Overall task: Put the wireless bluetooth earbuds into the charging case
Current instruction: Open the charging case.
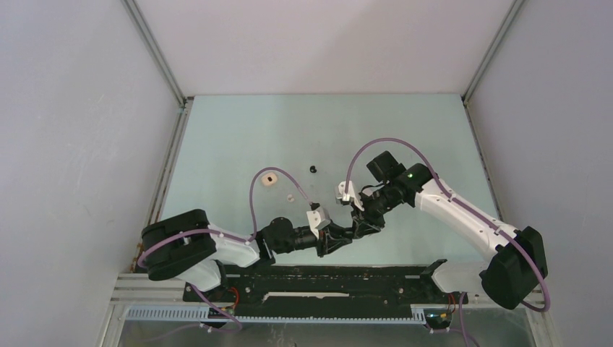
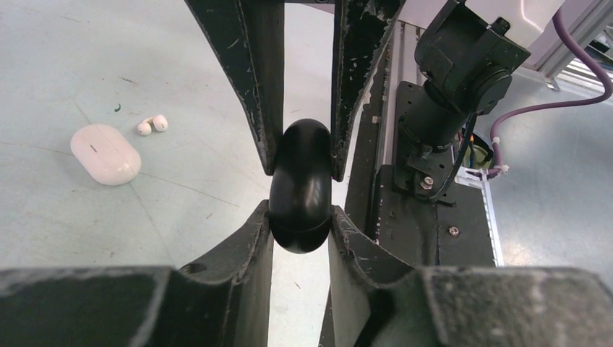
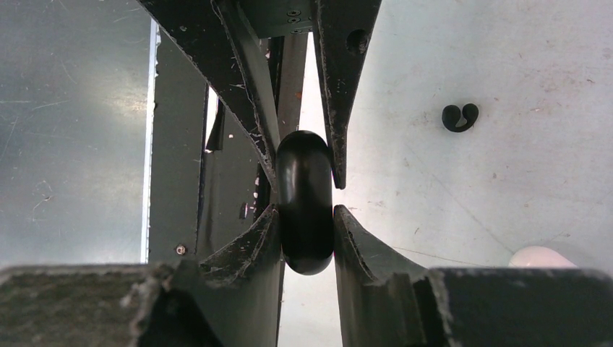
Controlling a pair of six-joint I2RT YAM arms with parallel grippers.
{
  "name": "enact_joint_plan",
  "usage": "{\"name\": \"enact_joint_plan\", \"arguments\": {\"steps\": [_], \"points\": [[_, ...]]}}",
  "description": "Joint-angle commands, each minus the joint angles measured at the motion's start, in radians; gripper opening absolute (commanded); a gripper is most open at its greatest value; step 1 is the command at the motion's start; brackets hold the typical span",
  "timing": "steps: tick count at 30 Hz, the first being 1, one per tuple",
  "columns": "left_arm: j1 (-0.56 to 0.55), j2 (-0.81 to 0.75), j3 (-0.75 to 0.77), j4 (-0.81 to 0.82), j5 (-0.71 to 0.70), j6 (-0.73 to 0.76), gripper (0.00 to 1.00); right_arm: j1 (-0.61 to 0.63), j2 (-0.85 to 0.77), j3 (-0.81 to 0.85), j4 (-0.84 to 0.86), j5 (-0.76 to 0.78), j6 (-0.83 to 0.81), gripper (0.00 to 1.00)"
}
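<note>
Left fingers (image 2: 249, 249) and right fingers (image 3: 358, 249) both clamp the black case (image 2: 300, 181), seemingly closed; black earbuds (image 3: 460, 117) and white earbuds (image 2: 152, 124) lie loose on the table (image 1: 405, 130).

No legible text or markings

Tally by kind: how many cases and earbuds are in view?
Charging cases: 3 (black case, 2 white cases)
Earbuds: 6 (4 white earbuds, 2 black earbuds)
Total: 9
</note>
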State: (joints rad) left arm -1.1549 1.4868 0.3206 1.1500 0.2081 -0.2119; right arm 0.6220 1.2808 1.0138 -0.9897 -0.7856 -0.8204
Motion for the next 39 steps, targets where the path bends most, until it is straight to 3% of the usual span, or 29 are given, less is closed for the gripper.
{"name": "enact_joint_plan", "arguments": {"steps": [1,3,6,9,12,17,30,39], "points": [[-0.003,-0.004,0.0,0.059,0.014,-0.014,0.27,-0.01,-0.009,0.006,0.033,0.025,0.003,0.21],[-0.003,-0.001,0.002,0.058,0.014,-0.016,0.21,-0.007,-0.01,0.006,0.034,0.024,0.004,0.21],[-0.003,0.011,0.01,0.06,0.031,-0.014,0.01,-0.008,-0.013,0.006,0.038,0.02,0.011,0.22],[-0.003,0.003,0.021,0.043,0.063,0.016,0.0,-0.011,-0.015,0.006,0.047,0.019,0.021,0.24],[-0.003,-0.005,0.029,0.026,0.106,0.069,0.0,-0.014,-0.015,0.006,0.066,0.029,0.054,0.36],[-0.013,-0.018,0.021,0.027,0.121,0.106,0.0,-0.078,-0.038,0.006,0.1,-0.011,0.109,0.45],[-0.02,0.024,-0.016,0.131,0.077,0.043,0.0,-0.165,-0.082,0.029,0.026,-0.157,0.054,0.5],[-0.017,0.019,-0.034,0.151,0.047,0.012,0.0,-0.294,-0.149,0.034,0.008,-0.228,0.025,0.57]]}}
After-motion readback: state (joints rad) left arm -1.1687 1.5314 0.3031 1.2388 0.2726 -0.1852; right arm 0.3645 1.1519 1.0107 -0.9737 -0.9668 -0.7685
